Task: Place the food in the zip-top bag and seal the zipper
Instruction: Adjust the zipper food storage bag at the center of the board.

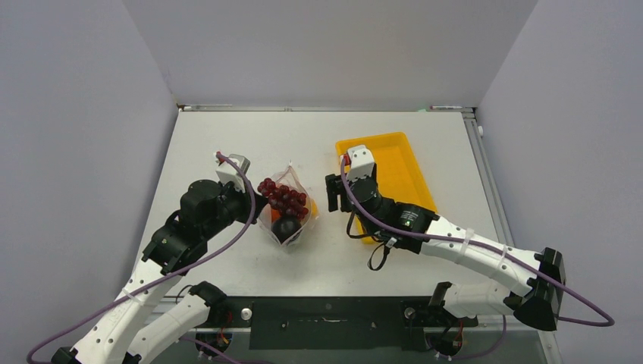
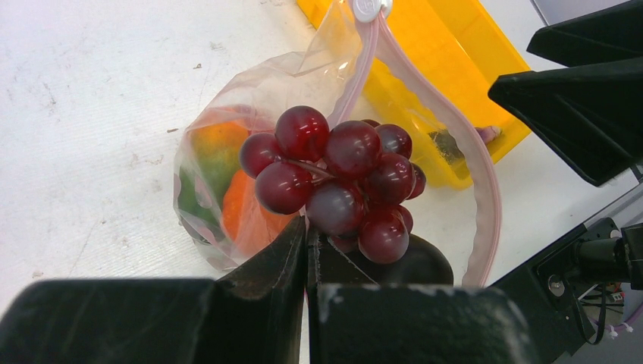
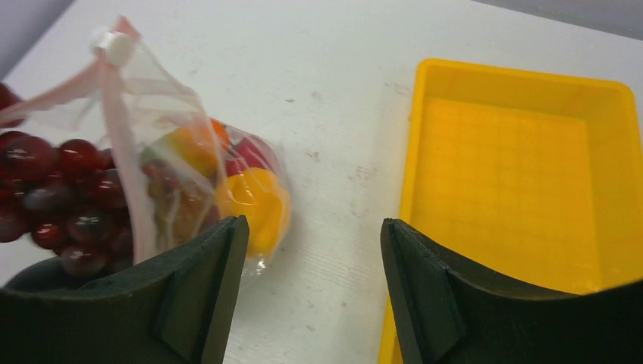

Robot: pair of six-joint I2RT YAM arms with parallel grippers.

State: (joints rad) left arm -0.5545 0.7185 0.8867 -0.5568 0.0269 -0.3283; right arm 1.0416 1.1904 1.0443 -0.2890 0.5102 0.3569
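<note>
The clear zip-top bag (image 1: 297, 203) is held up over the table with its mouth wide open and its pinkish-red zipper (image 2: 485, 182) looping round. A dark red grape cluster (image 2: 334, 178) sits in the mouth above the dark eggplant (image 2: 425, 262). Orange pumpkin (image 2: 243, 208) and green pieces rest deeper inside; a yellow-orange piece (image 3: 254, 201) presses against the plastic. My left gripper (image 2: 307, 235) is shut on the bag's near mouth edge, just under the grapes. My right gripper (image 3: 312, 227) hovers open between the bag and the tray, with nothing between its fingers.
The yellow tray (image 1: 406, 163) stands right of the bag, against the right arm; its floor (image 3: 515, 152) shows no food in the right wrist view. The zipper's white slider (image 3: 110, 45) sits at the far end of the mouth. Grey walls enclose the table.
</note>
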